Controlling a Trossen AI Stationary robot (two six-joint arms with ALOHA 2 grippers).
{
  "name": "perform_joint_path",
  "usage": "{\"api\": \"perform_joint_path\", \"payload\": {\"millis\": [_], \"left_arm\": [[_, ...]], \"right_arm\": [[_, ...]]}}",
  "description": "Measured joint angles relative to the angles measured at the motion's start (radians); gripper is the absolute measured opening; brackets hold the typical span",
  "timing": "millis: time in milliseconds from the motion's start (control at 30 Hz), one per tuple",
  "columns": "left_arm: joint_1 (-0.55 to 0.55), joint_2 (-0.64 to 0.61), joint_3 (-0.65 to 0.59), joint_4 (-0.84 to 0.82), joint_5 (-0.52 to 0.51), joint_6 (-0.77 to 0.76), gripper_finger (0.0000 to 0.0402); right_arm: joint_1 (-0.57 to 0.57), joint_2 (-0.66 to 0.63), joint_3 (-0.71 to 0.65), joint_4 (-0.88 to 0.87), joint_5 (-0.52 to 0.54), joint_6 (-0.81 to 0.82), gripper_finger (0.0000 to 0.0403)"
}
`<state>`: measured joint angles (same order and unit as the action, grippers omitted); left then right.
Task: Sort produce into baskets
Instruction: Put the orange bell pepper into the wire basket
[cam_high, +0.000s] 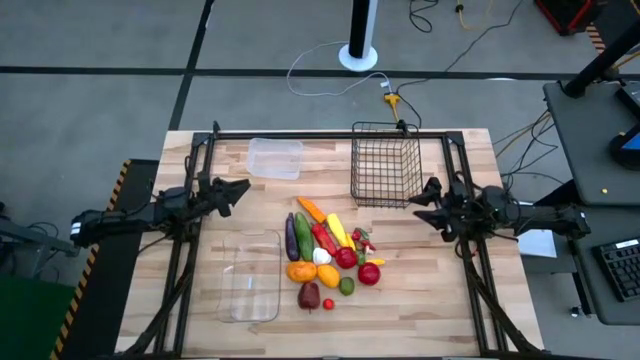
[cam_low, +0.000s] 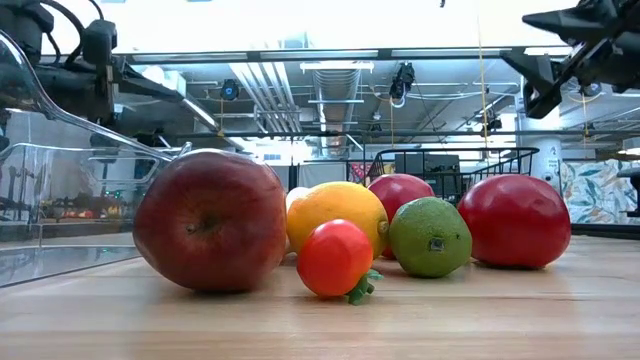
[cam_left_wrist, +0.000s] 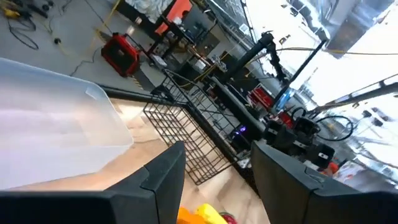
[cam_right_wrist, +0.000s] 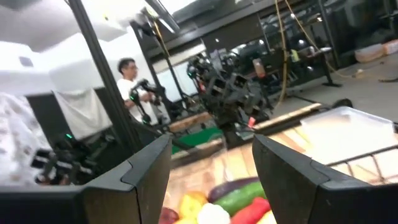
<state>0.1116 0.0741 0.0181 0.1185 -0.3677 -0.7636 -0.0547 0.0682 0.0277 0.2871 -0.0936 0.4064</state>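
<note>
A pale wooden table (cam_high: 420, 300) stands in a workshop, a person (cam_right_wrist: 130, 84) visible far behind. The produce (cam_high: 328, 255) lies heaped at its centre, none of it in the black wire basket (cam_high: 385, 165), the small clear tub (cam_high: 274, 158) or the long clear tray (cam_high: 250, 278). The left gripper (cam_high: 240, 188) and right gripper (cam_high: 418, 196) hover at opposite sides, both partly open and holding nothing.
</note>
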Motion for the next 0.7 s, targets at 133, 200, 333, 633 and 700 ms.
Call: {"api": "perform_joint_path", "payload": {"millis": [133,200,333,633,700], "left_arm": [[-0.003,0.033,0.000,0.179,0.126,0.030,0.0166],[-0.009,0.059,0.001,0.267,0.163,0.062,0.0166],[-0.013,0.130,0.052,0.251,0.169,0.095,0.0166],[-0.028,0.431,0.345,-0.025,0.170,0.239,0.0166],[-0.033,0.510,0.423,-0.148,0.170,0.273,0.0166]], "right_arm": [[0.000,0.000,0.000,0.030,-0.025,0.052,0.0217],[0.000,0.000,0.000,0.035,-0.027,0.073,0.0217],[0.000,0.000,0.004,0.034,-0.027,0.108,0.0217],[0.000,0.064,0.195,-0.257,0.083,0.086,0.0217],[0.000,0.098,0.253,-0.352,0.130,0.081,0.0217]]}}
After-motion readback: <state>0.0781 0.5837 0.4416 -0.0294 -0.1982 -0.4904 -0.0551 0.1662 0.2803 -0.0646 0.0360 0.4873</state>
